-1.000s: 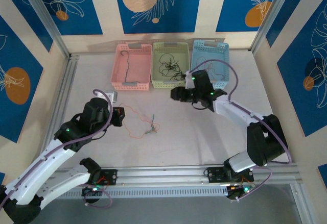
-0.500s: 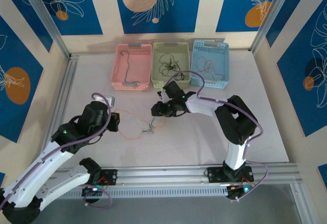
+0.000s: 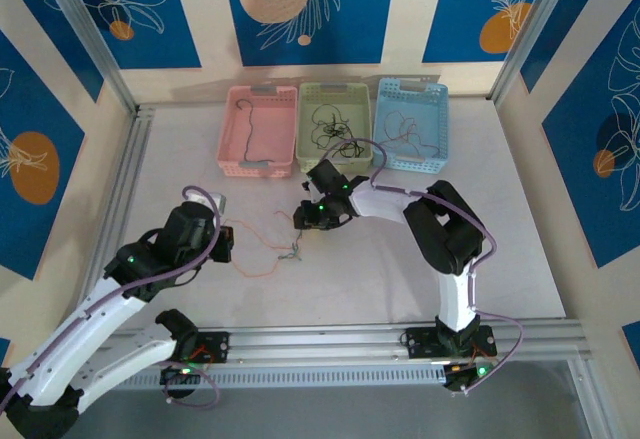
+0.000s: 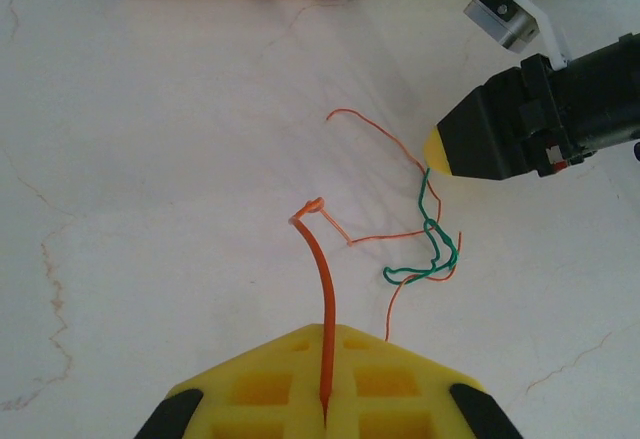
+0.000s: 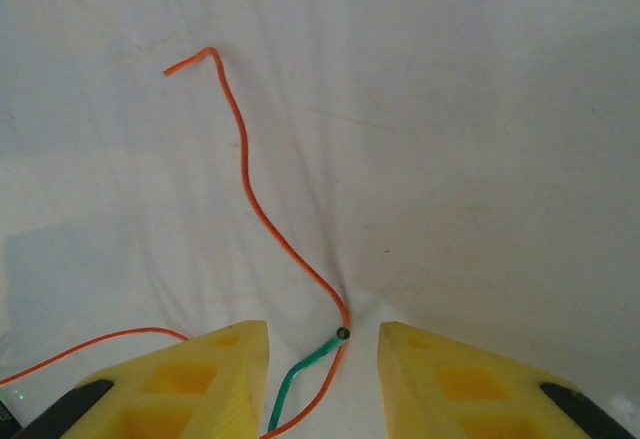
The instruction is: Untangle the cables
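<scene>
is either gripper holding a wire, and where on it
The left gripper pinches a lifted stretch of the orange wire. The right gripper is open around the end of the green wire, holding nothing.

I can't read any writing, label, brand, number or sign from where I stand.
</scene>
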